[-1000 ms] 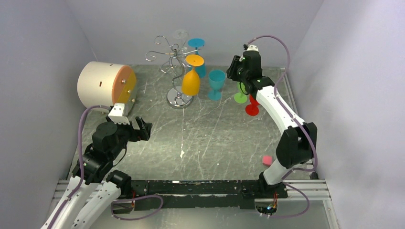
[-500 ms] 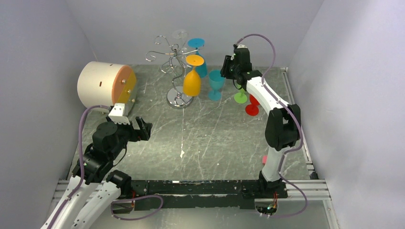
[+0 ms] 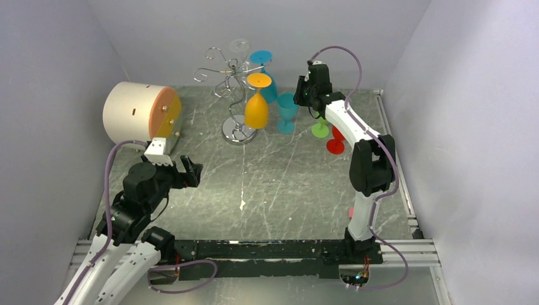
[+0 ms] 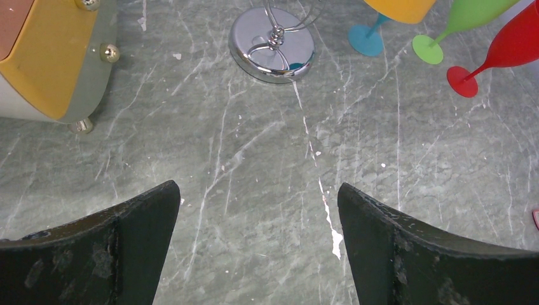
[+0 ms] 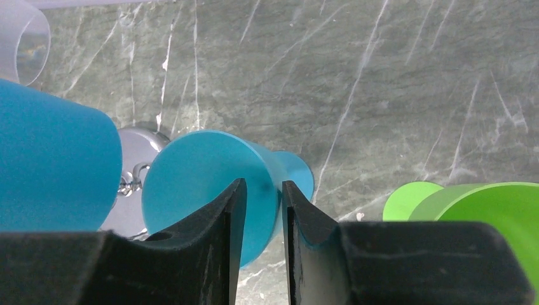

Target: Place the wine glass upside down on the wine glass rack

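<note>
Wine glass rack: the wine glass rack (image 3: 233, 73) is seen upright toward the back of the surface (image 3: 279, 178), with its round chrome base resting flat.
Teal wine glass: the teal wine glass (image 3: 287, 109) is set upright on its foot on the surface, just to the right of the rack's base. It is not hung on the rack.
Right gripper: the right gripper (image 5: 260, 189) is held over the teal wine glass, to the right of the rack. Its jaws are drawn almost together, with only a narrow slit left between them. Teal is seen through that slit, but whether the rim is pinched cannot be told.
Left gripper: the left gripper (image 4: 257, 189) is held raised, well in front of the rack and to its left. Its jaws are spread wide and nothing is held, with bare surface seen between them.
Orange glass: the orange glass (image 3: 255, 109) is hung upside down on the rack's front side, its bowl just above the base.
Blue glass: the blue glass (image 3: 263, 70) is hung upside down on the rack's right side, behind the orange glass.
Clear glass: the clear glass (image 3: 240, 46) is seen at the rack's top rear, but how it is held cannot be made out.
Green glass and red glass: the green glass (image 3: 320, 129) and the red glass (image 3: 335, 145) are found farther right of the rack, beyond the teal wine glass, and are partly hidden by the right arm.
Cream cylinder: the cream cylinder (image 3: 130, 111) is laid on its side well left of the rack, with its orange end turned toward the rack.
</note>
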